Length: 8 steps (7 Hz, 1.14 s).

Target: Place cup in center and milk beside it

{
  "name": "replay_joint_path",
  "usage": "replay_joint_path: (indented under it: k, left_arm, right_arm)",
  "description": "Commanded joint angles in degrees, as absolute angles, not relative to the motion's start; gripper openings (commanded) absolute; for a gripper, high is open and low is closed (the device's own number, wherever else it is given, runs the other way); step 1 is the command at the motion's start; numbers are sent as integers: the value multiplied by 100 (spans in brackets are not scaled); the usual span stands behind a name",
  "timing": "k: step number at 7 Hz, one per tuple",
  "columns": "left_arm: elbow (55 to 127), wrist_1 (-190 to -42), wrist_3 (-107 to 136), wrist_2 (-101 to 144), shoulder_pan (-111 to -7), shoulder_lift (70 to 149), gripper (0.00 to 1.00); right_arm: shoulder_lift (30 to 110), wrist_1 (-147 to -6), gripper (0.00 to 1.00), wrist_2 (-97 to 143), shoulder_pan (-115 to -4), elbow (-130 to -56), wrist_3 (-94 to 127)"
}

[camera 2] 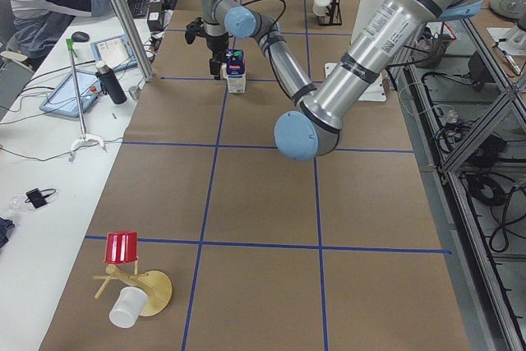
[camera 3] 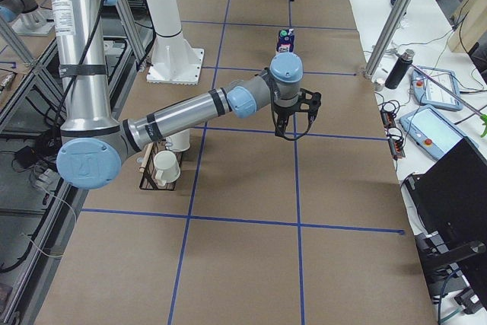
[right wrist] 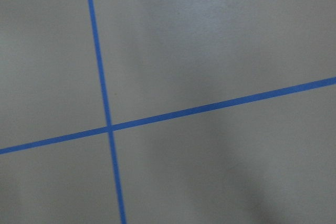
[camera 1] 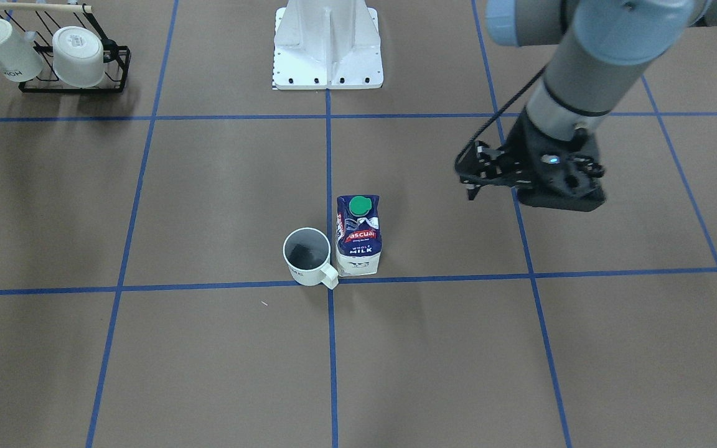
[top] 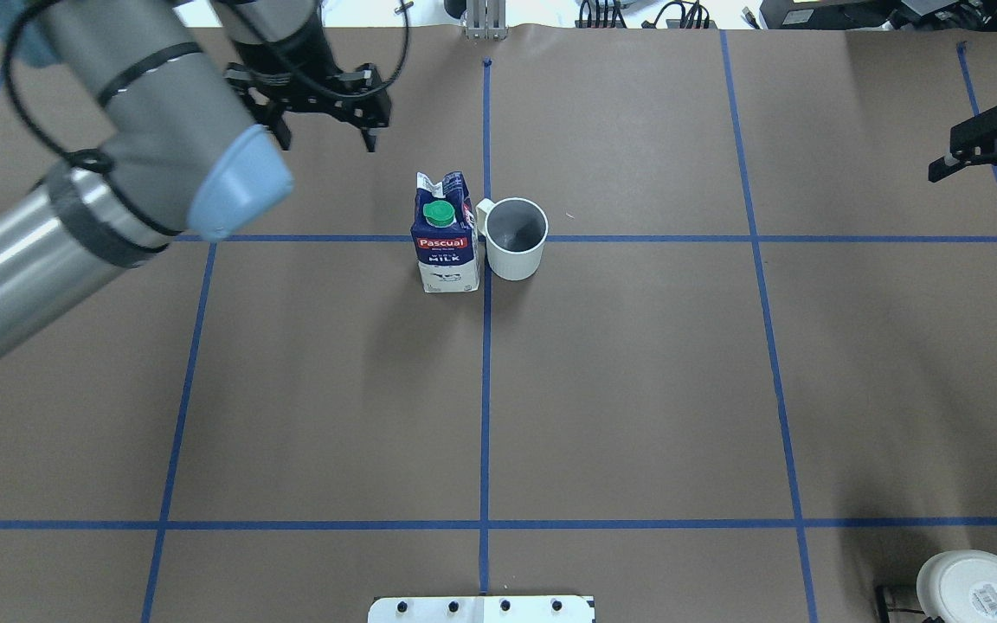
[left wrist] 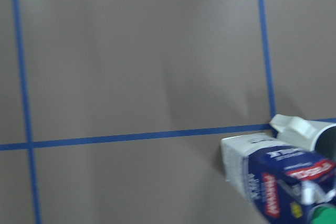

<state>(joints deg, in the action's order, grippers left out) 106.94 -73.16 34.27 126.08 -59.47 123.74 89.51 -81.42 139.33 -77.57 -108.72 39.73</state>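
Observation:
The cup (camera 1: 307, 255), a small white mug with a dark grey inside, stands upright at the table's middle by the blue tape cross. The milk (camera 1: 358, 235), a navy and white carton with a green cap, stands upright right beside it, close or touching. Both show in the overhead view, cup (top: 516, 235) and milk (top: 445, 234). My left gripper (top: 324, 134) is open and empty, raised beyond and to the left of the carton. The left wrist view shows the carton (left wrist: 283, 182) and the cup's handle (left wrist: 294, 127). My right gripper (top: 974, 189) is open and empty at the far right.
A black mug rack (camera 1: 119, 68) with two all-white mugs stands near the robot's base (camera 1: 327, 50); it also shows in the overhead view (top: 970, 588). A red cup (camera 2: 122, 247) and a white cup (camera 2: 127, 306) hang on a wooden stand at the table's left end.

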Motion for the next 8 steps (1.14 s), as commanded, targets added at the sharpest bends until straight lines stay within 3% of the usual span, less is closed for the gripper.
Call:
replay_joint_path:
  k: [1, 5, 8]
  left_arm:
    - [11057, -7487, 1538, 12821, -6965, 11027, 98]
    - [10354, -8358, -815, 13447, -8532, 9504, 98]
    - [10310, -8280, -818, 13316, -8666, 9396, 98]
  right_arm:
    - [9369, -8147, 100, 13667, -8373, -10523, 2309]
    - [9343, -8139, 100, 13641, -8912, -9941, 1196]
    - [9308, -8139, 100, 13272, -8851, -10011, 1195]
